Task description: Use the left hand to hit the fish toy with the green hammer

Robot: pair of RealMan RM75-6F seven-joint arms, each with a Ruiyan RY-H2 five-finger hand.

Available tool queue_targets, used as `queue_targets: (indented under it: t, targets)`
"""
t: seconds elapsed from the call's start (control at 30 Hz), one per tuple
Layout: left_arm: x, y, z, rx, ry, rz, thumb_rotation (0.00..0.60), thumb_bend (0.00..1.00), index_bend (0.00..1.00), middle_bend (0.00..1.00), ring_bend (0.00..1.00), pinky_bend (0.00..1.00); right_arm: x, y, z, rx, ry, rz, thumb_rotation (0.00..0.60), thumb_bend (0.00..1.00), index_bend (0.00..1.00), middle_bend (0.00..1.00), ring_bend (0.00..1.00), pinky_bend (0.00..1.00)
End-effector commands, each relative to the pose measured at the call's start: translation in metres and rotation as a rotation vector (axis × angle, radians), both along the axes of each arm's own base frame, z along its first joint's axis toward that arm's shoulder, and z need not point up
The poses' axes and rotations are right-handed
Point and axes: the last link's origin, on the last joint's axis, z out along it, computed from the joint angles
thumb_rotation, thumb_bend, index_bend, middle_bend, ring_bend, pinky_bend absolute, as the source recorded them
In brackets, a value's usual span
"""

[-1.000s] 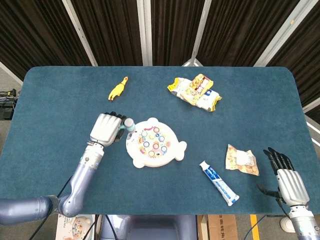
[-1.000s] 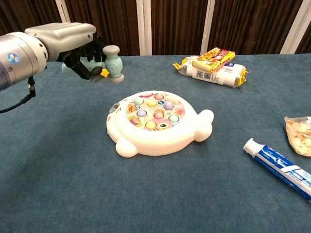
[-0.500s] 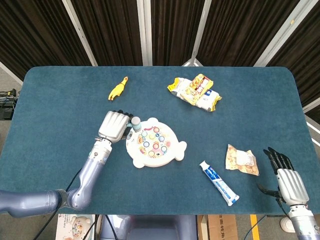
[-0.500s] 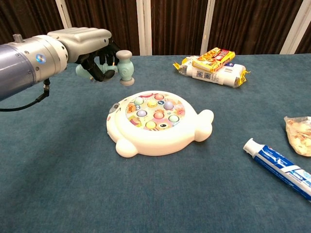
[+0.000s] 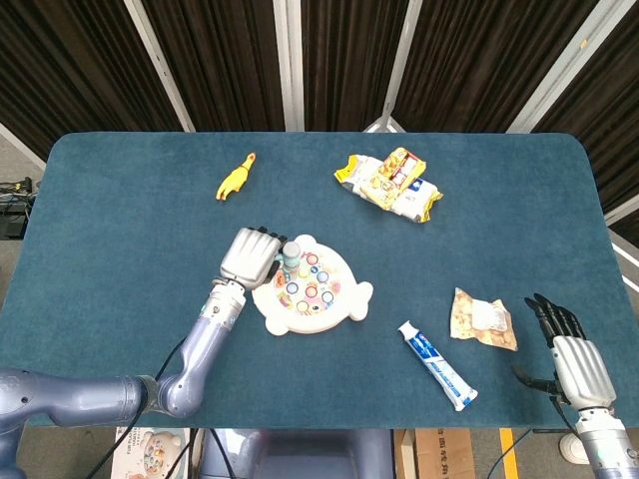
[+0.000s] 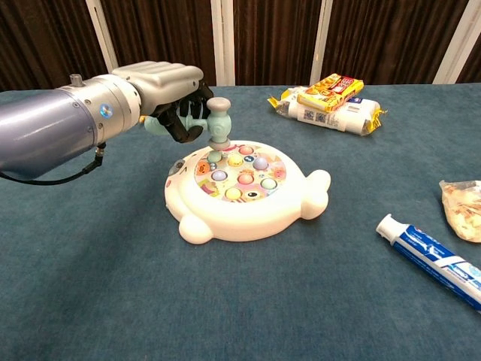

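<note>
Green hammer (image 6: pixel 216 120) head upright, handle leftward.

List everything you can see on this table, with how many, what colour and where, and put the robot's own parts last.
white plastic fish toy: one, white with coloured pegs, table centre
green toy hammer: one, pale green with grey head, over the toy's left edge
yellow rubber chicken: one, far left
snack packets: a pile, yellow and white, far centre-right
white and blue toothpaste tube: one, near right
clear bag of snacks: one, beige contents, right
blue table: one
left robot hand: silver, holds the hammer
right robot hand: silver and black, fingers apart, right edge
</note>
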Motion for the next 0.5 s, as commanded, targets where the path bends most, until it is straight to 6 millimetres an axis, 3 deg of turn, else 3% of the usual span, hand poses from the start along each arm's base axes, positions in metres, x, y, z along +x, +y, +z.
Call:
queue_targets:
  t: [0.03,0.5]
  targets:
    - [-0.002,0.001,-0.002,-0.002,0.000,0.009,0.600,0.76,0.63,0.52,0.39,0.52,0.000,0.000,0.000,-0.001,0.000,-0.001,0.600,0.23,0.00,0.00,0.00,0.00]
    - [-0.012,0.002,-0.005,-0.009,0.029,0.023,0.600,0.76,0.63,0.52,0.39,0.52,-0.001,-0.001,0.000,-0.001,0.000,-0.007,0.600,0.23,0.00,0.00,0.00,0.00]
